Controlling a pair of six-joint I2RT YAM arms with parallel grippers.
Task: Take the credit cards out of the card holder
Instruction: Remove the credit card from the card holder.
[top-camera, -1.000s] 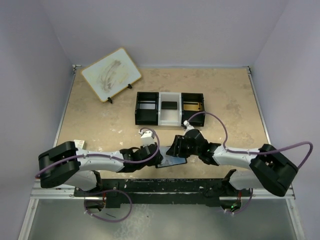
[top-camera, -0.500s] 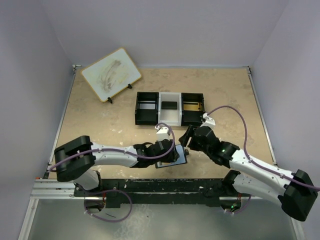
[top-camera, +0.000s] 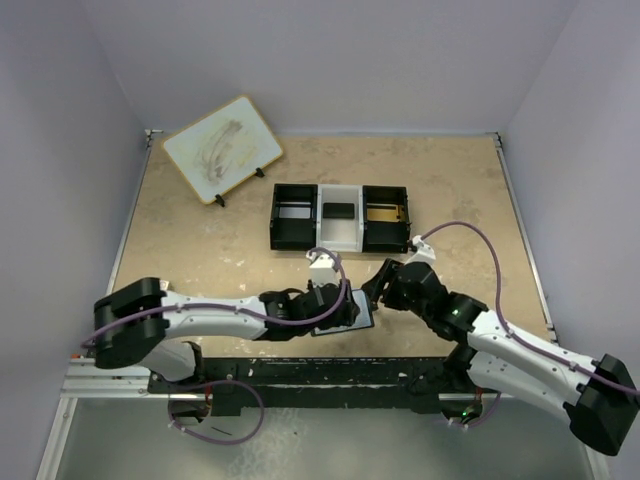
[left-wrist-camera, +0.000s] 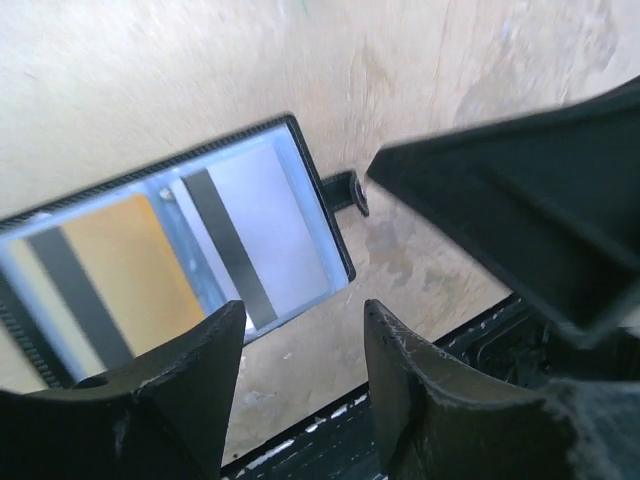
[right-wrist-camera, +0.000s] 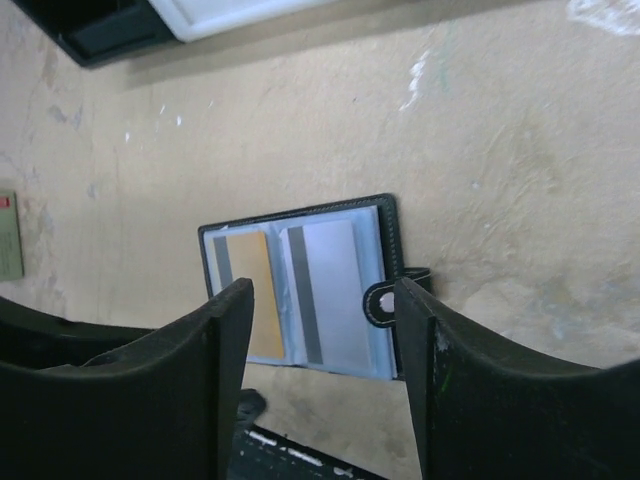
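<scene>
The card holder (top-camera: 360, 317) lies open and flat near the table's front edge, black rim, pale blue-grey inside. It shows in the right wrist view (right-wrist-camera: 300, 290) and the left wrist view (left-wrist-camera: 180, 250). Two credit cards sit in its sleeves, an orange one (right-wrist-camera: 250, 295) and a pale grey one (right-wrist-camera: 335, 290), each with a dark stripe. A snap strap (right-wrist-camera: 383, 300) sticks out on one side. My left gripper (top-camera: 343, 308) is open and empty, low over the holder. My right gripper (top-camera: 375, 285) is open and empty, just above the holder's right edge (right-wrist-camera: 320, 290).
A black-and-white three-compartment tray (top-camera: 340, 215) stands behind the holder, a dark item in its middle bay. A small whiteboard on a stand (top-camera: 222, 148) is at the back left. A white-and-red little box (right-wrist-camera: 8, 235) lies to the left. The table's front rail (top-camera: 330, 375) is close.
My left gripper has moved right onto the card holder. My right gripper has drawn back off the holder, up and to the right. The holder lies open.
</scene>
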